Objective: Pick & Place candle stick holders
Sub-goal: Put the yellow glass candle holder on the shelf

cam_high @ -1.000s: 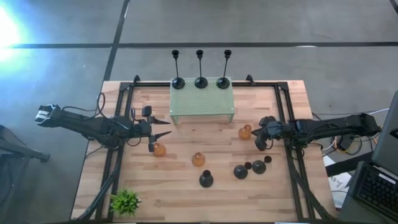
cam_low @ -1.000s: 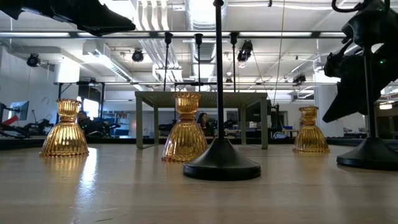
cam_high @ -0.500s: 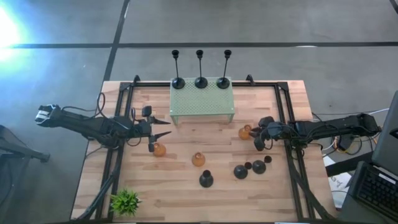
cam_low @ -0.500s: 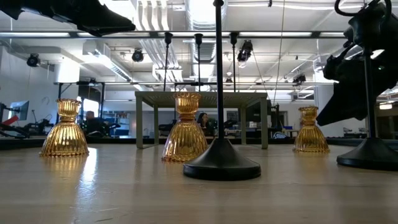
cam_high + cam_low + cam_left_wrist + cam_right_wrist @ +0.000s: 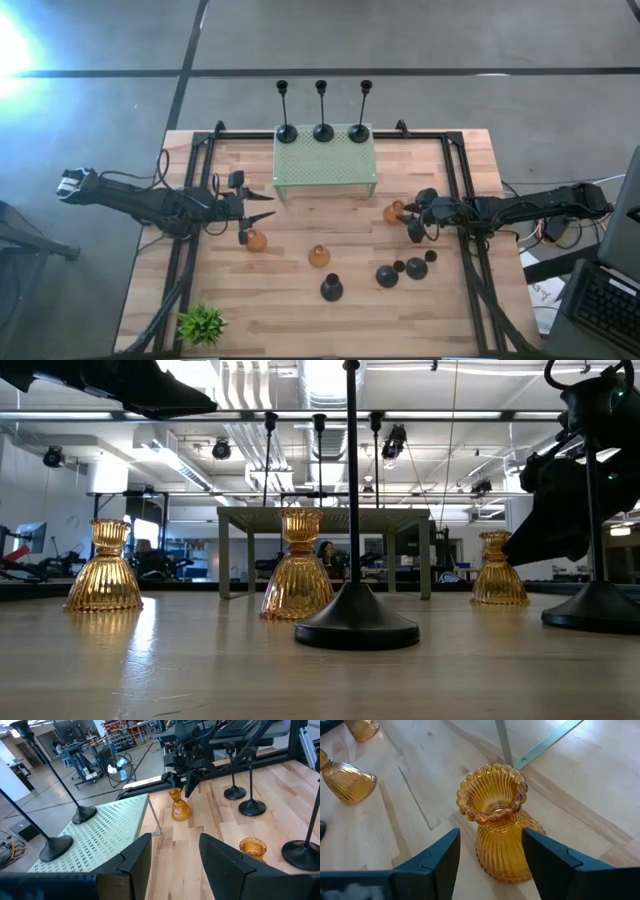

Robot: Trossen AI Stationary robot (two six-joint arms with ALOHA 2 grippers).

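Wooden planks made up the table (image 5: 300, 300), with the mint-green perforated stand (image 5: 326, 165) at its far edge carrying three tall black stem holders (image 5: 322, 108) in a row. On the open boards stood three amber glass holders: one at the left (image 5: 257, 240), one in the middle (image 5: 319, 256) and one at the right (image 5: 394, 212). Nearer the front edge stood a loose group of black holders on round bases (image 5: 403, 271).

The right gripper (image 5: 487, 855) was a little above the table, at about the height of the holder's neck, with its jaws about half open, and the right-hand amber holder (image 5: 496, 820) stood upright just beyond the fingertips, roughly centred on the gap but not yet between the fingers (image 5: 432, 855). No contact was visible.

Handling judgement: the ribbed glass looked rigid, moderately heavy for its bulk, smooth and breakable. The narrow waist under the scalloped rim appeared the best place to grip, since the flared rim above would resist slipping; squeezing the wide skirt would likely push it out of the jaws.

The left gripper (image 5: 170, 857) hung above the table beside the left amber holder, jaws apart and empty.
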